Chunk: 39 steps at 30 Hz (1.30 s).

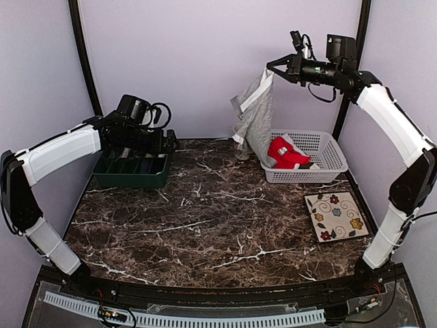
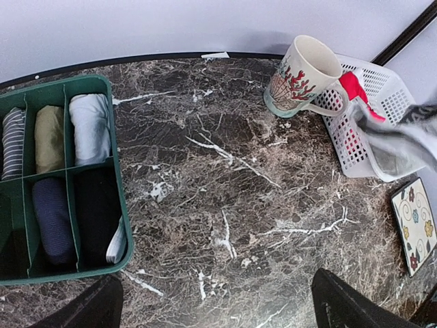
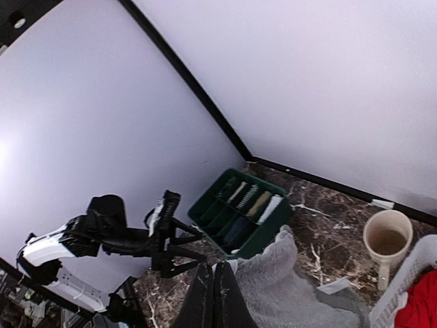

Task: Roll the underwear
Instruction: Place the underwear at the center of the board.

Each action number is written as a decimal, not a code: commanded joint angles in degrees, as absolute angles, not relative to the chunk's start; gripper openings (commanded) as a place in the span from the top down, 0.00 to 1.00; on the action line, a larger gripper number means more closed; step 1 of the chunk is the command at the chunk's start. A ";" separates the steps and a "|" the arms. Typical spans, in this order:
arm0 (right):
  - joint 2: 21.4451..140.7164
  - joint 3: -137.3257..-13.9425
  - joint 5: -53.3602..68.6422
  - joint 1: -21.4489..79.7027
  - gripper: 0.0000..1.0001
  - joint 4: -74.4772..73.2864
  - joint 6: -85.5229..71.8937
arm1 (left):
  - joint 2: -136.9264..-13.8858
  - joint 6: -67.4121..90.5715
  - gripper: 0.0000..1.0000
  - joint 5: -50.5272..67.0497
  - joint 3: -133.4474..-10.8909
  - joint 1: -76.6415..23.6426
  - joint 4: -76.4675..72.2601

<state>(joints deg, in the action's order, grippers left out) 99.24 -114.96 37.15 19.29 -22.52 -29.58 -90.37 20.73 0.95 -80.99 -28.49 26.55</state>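
My right gripper (image 1: pixel 270 66) is shut on a light grey underwear (image 1: pixel 256 113) and holds it high, so it hangs over the table's back right. In the right wrist view the grey cloth (image 3: pixel 293 290) hangs beside my closed fingers (image 3: pixel 213 294). A red underwear with white trim (image 1: pixel 285 152) lies in the white basket (image 1: pixel 328 164). My left gripper (image 1: pixel 171 141) is open and empty above the green organizer tray (image 1: pixel 130 172). The tray (image 2: pixel 27 273) holds several rolled garments, one dark navy (image 2: pixel 51 219).
A cream mug (image 2: pixel 304 76) with a red pattern stands by the basket's left end. A flowered tile coaster (image 1: pixel 336 215) lies at the right. Bare marble spreads across the middle (image 1: pixel 205 219). Walls close the back and sides.
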 commanded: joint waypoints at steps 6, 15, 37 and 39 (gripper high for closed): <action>79.22 -83.65 44.59 15.89 0.98 -11.21 -33.86 | -80.57 19.71 0.01 1.82 -73.61 -24.53 23.17; 68.16 -52.43 29.56 12.66 0.07 -28.30 -18.96 | -79.04 12.49 0.01 13.94 -67.13 -24.47 27.58; 87.95 -60.71 2.18 55.93 0.47 -28.90 15.13 | -82.91 19.67 0.01 24.68 -55.19 -28.50 17.38; 89.04 -59.89 0.71 56.67 0.46 -26.83 17.16 | -82.75 19.40 0.01 24.02 -55.24 -28.49 17.52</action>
<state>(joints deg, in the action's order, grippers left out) 86.78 -61.23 8.40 55.20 -30.37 8.82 -83.09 18.87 23.73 -55.70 -28.51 18.98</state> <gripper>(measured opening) 0.532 0.991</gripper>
